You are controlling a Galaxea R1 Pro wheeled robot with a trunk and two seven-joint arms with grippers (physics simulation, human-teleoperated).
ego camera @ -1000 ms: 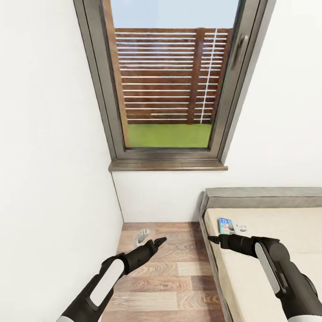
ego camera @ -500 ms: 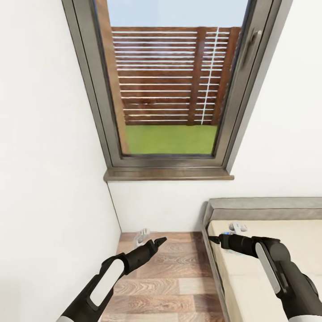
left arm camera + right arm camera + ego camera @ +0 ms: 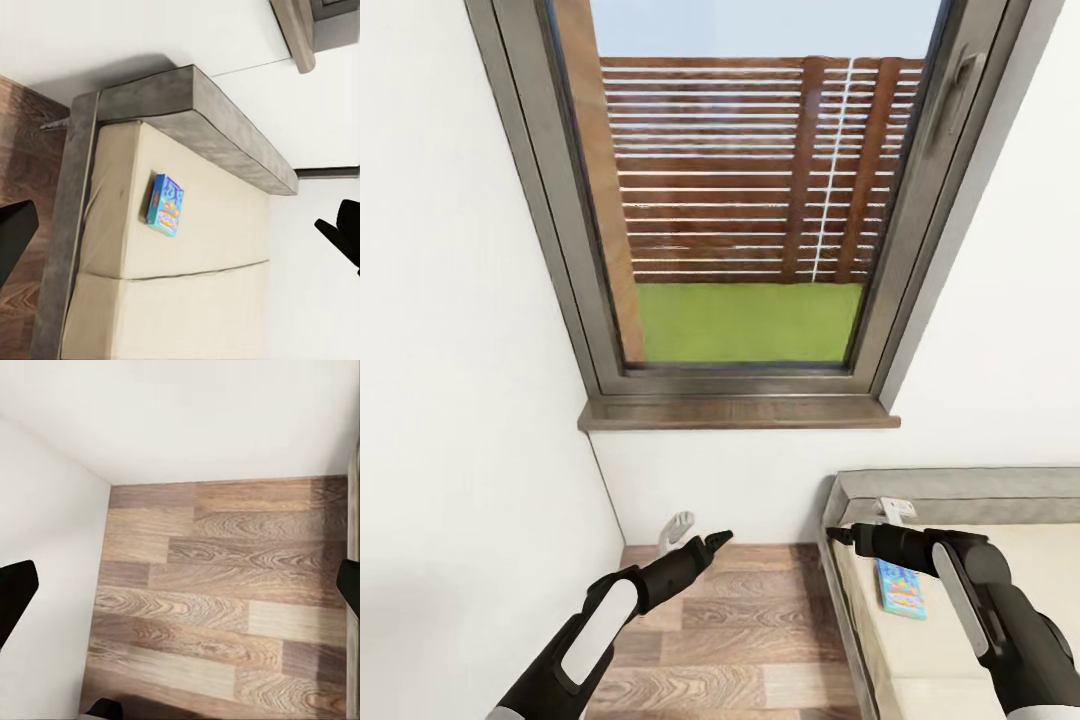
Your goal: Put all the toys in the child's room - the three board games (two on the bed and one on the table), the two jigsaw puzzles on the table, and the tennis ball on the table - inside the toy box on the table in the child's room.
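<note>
A blue board game point(image 3: 900, 588) lies flat on the beige mattress of the bed point(image 3: 1040, 545) at the lower right, close to the grey headboard point(image 3: 960, 482). The left wrist view has the same board game point(image 3: 166, 204) on the bed point(image 3: 210, 247). A small white flat thing point(image 3: 897, 507) in front of the headboard is part of my right arm's wrist. My right gripper point(image 3: 838, 537) hovers over the bed's near corner, just left of the game, open and empty. My left gripper point(image 3: 712, 545) hangs over the wood floor, open and empty. Its dark fingers point(image 3: 15, 234) stand wide apart.
A tall dark-framed window point(image 3: 745, 200) with a wooden sill point(image 3: 740, 413) is straight ahead. A white wall point(image 3: 460, 450) closes in on the left. Wood-plank floor point(image 3: 750, 620) runs between wall and bed. A small white object point(image 3: 678, 525) beside my left gripper is part of that arm's wrist.
The whole view has shifted: window, sill and bed look larger and nearer, and the blue game sits lower in the picture. Both arms keep the same pose.
</note>
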